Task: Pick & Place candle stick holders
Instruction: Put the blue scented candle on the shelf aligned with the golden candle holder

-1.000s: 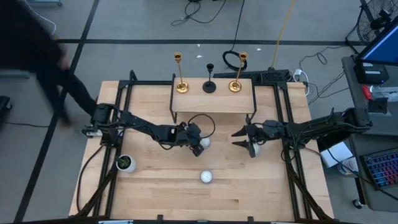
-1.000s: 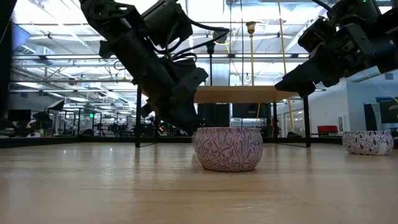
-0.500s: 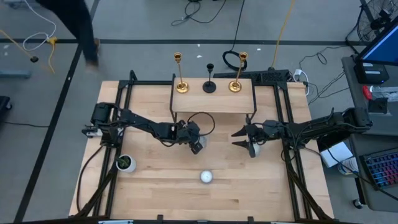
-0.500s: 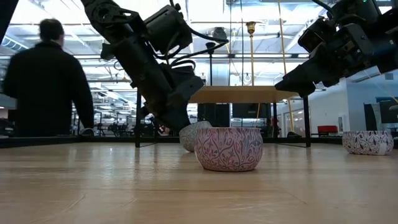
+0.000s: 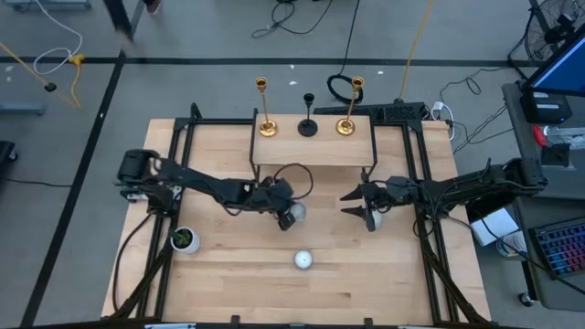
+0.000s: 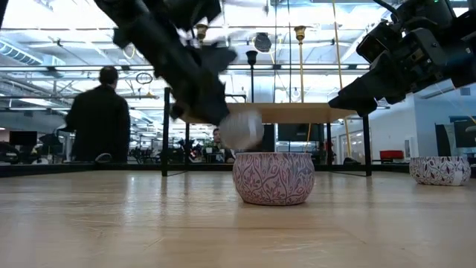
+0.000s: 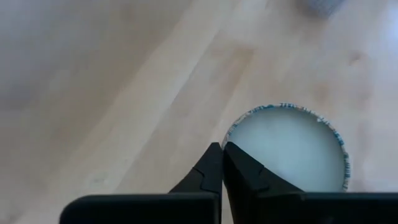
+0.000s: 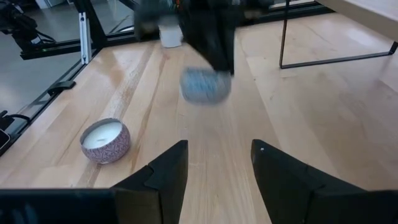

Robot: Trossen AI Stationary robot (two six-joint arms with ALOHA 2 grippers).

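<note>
Left claw (image 5: 285,216) pinched on candle (image 5: 294,213) rim, seemingly lifted (blurred); right claw (image 5: 350,203) gaping, empty.

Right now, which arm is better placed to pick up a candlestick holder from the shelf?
Right. The right gripper is open and empty, below the shelf end with a gold holder; the left gripper is shut on a candle.

Grey floor (image 5: 201,37) with cables (image 5: 292,14), bright glazed hall, 2 people (image 6: 97,115) beyond
</note>
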